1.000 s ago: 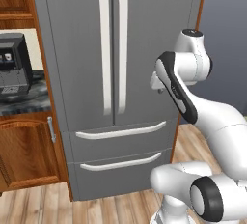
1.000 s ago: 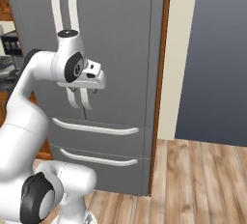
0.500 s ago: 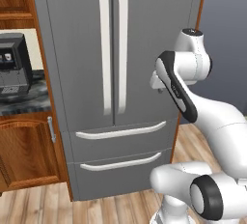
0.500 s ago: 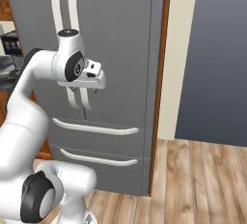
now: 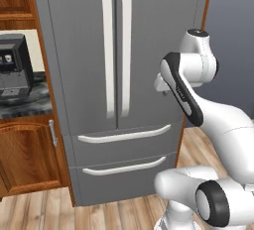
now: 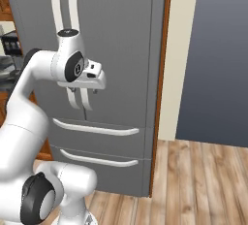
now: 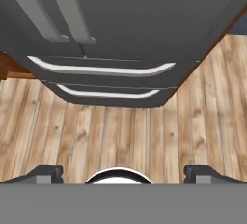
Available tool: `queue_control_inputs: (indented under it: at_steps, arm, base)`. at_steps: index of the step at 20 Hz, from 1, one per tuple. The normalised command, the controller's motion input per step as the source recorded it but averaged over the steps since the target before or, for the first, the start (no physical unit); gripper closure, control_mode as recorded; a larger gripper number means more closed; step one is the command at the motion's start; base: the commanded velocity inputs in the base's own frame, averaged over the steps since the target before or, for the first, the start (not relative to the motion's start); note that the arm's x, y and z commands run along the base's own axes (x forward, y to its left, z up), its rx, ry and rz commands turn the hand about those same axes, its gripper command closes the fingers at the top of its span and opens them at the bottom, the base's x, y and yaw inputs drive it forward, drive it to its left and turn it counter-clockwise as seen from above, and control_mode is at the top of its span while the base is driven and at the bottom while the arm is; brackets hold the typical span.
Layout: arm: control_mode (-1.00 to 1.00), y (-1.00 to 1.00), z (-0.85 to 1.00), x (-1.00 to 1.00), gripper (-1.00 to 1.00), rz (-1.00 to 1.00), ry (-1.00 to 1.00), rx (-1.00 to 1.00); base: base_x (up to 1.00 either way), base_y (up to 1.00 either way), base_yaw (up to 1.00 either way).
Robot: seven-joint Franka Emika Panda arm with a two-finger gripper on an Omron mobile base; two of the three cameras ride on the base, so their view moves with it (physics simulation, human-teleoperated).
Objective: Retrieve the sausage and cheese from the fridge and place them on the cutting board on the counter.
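Claw (image 6: 80, 92), fingers apart and empty, hangs before the shut fridge (image 5: 149, 50); best reach squarely for a door handle (image 5: 125, 50) first.

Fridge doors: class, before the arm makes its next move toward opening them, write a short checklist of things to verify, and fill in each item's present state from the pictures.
1. Both doors of the fridge shut, nothing retrieved yet: ok.
2. Long white handles unobstructed: ok.
3. Gripper open, holding nothing, fingertips wide apart in the hand view: ok.
4. Gripper aligned with a handle: not ok; it points down at the lower drawers and wooden floor.
5. Sausage and cheese positions inside: cannot tell, doors closed.
6. Cutting board ready on the counter: cannot tell.
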Motion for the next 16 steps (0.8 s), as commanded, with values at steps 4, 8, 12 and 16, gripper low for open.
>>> queue_control_inputs:
  at_steps: [4,8,12,16]
  arm:
    - [-1.0,0.51,0.01,0.04,-1.0,0.01,-0.2,0.0]
    - [-1.0,0.69,0.15,0.23,-1.0,0.0,-0.38,0.0]
    - [-1.0,0.61,0.23,0.43,-1.0,0.0,-0.18,0.02]
    - [-1.0,0.36,0.25,0.53,-1.0,0.0,0.0,0.01]
  base:
    - [0.0,0.0,0.0]
    - [0.0,0.0,0.0]
    - [0.0,0.0,0.0]
    - [0.0,0.0,0.0]
